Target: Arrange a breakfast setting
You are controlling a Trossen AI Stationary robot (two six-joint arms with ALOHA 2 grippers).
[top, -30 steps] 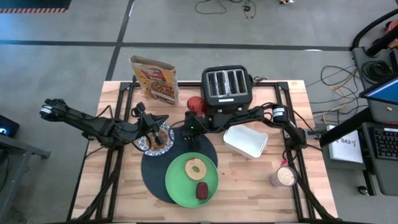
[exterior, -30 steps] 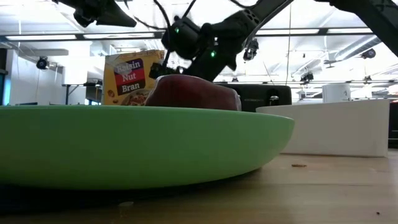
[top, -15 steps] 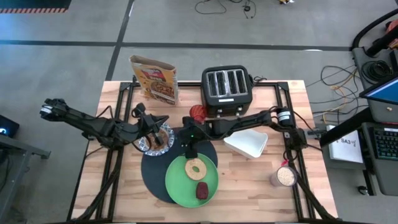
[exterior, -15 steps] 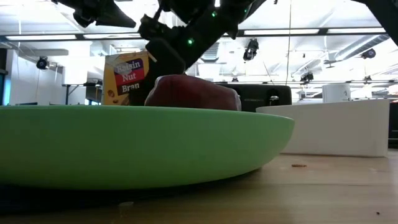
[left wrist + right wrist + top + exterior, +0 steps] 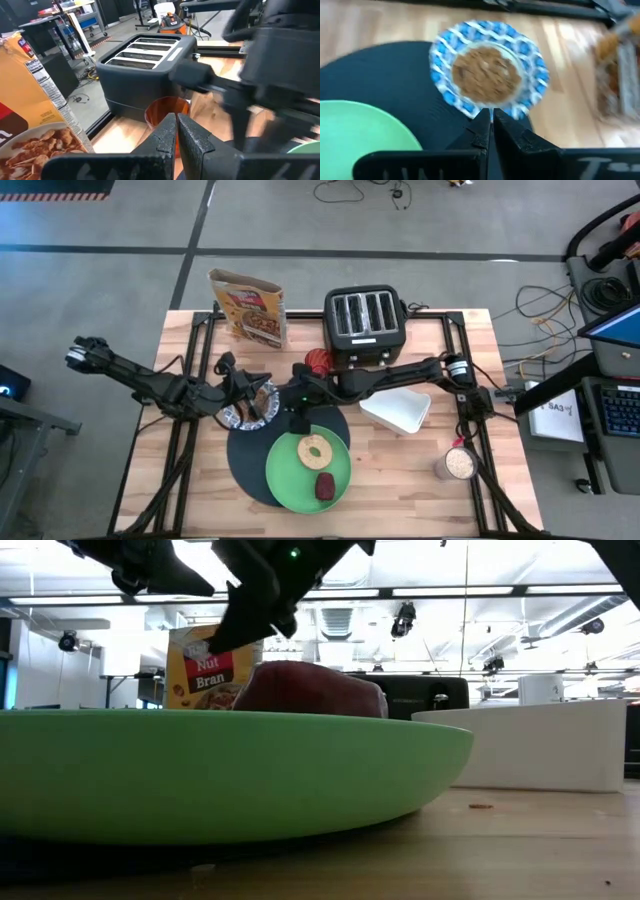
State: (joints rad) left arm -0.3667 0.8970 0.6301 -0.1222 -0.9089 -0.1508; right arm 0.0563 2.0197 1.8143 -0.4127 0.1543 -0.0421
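A lime-green plate lies on the round black mat; on it rest a tan bagel and a dark-red lump. The blue-and-white bowl holds brown cereal. It sits half on the mat's far left edge and half on the wood. My left gripper is shut and hovers over the bowl, pointing toward the toaster. My right gripper is shut and empty. It hangs above the mat beside the bowl, tilted down at it.
A black four-slot toaster and a cereal box stand at the far edge. A red-orange cup sits in front of the toaster. A white tray lies right of the mat, and a jar of oats is near the right edge.
My right gripper has risen and swung toward the table's left and near side, ending above the mat next to the bowl; its wrist has rolled. It has stayed shut.
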